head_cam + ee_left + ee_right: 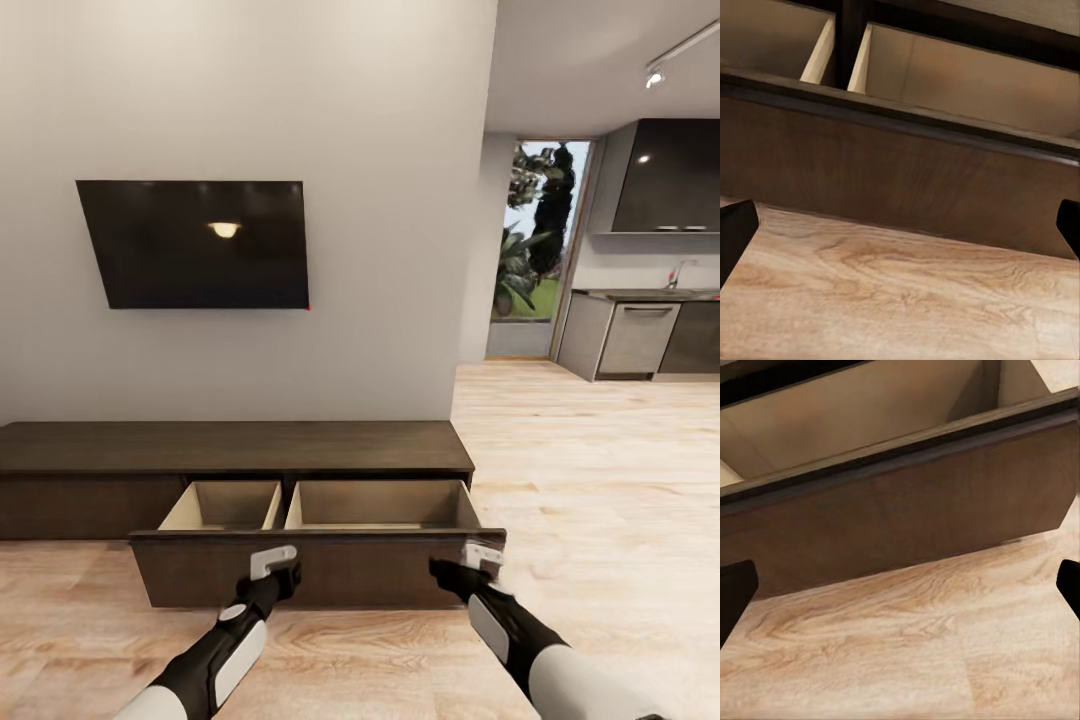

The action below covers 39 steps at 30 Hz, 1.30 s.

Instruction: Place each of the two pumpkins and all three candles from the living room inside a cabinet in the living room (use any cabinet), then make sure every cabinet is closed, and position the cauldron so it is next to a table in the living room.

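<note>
Pale plank flooring (pixel 590 470) before a grey wall, with the cabinet (pixel 230 447) standing open.

Long, low and dark brown, the cabinet sits against the wall beneath a wall-mounted black screen (pixel 195 243). Its wide drawer (pixel 320 570) is pulled out over the floor: flat handleless front, two pale wood compartments, both bare inside. Left gripper (pixel 272 572) and right gripper (pixel 468 568) are positioned just in front of the drawer face, the left near its middle, the right near its right end. In the wrist views each shows dark fingers (pixel 735 232) (pixel 733 594) at opposite frame edges, spread wide, gripping nothing, with the drawer front and floor between them. Kitchen units (pixel 640 335) stand beyond, at right.
</note>
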### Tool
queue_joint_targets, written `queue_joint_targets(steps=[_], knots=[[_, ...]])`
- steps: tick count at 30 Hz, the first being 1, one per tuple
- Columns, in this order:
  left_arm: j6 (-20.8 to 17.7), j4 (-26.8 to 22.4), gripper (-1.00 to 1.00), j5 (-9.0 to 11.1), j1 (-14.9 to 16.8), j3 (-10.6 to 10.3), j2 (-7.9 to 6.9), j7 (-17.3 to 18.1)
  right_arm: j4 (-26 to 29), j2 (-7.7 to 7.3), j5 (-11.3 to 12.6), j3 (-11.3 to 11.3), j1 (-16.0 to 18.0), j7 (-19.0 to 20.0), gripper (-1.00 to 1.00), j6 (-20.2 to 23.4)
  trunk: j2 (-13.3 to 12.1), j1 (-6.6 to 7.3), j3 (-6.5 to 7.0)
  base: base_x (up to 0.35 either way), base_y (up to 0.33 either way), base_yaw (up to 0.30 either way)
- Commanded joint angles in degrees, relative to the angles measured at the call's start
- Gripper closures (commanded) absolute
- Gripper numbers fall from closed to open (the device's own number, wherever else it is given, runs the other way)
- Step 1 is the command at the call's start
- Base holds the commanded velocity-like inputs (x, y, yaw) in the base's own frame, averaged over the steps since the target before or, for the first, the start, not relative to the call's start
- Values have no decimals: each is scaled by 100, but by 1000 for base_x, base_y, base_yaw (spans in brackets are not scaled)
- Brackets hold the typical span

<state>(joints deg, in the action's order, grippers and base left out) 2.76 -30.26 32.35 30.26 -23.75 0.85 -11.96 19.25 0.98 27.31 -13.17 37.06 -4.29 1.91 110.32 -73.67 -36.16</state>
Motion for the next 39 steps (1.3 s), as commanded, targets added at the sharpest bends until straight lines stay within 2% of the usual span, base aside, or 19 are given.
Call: queue_joint_targets(steps=[1,6,18,21,23,27,39], knots=[[65,28,-100,60,6,-55,-5,-44,-144,36,32,-63,3,-42,-100,-150,3,1,-6,0,0,0],[139,87,-100,68,6,-66,-5,-44,-624,133,21,-106,3,-43,-100,-718,3,1,-6,0,0,0],[494,323,-100,61,6,-124,10,-36,-941,144,29,-111,3,-29,-100,-1275,484,-263,-221,0,0,0],[733,423,-100,44,6,-237,11,-35,-1010,145,26,-113,3,-28,-100,-1457,605,-329,-275,0,0,0],[816,455,-100,44,6,-394,12,-37,-1026,141,22,-110,3,-28,-100,-1508,685,-373,-311,0,0,0],[901,473,-100,39,6,-558,8,-42,-1035,145,27,-112,3,-28,-100,-1537,845,-460,-383,0,0,0],[945,477,-100,36,6,-645,2,-44,-1037,147,29,-113,3,-28,-100,-1544,1327,-724,-598,0,0,0]])
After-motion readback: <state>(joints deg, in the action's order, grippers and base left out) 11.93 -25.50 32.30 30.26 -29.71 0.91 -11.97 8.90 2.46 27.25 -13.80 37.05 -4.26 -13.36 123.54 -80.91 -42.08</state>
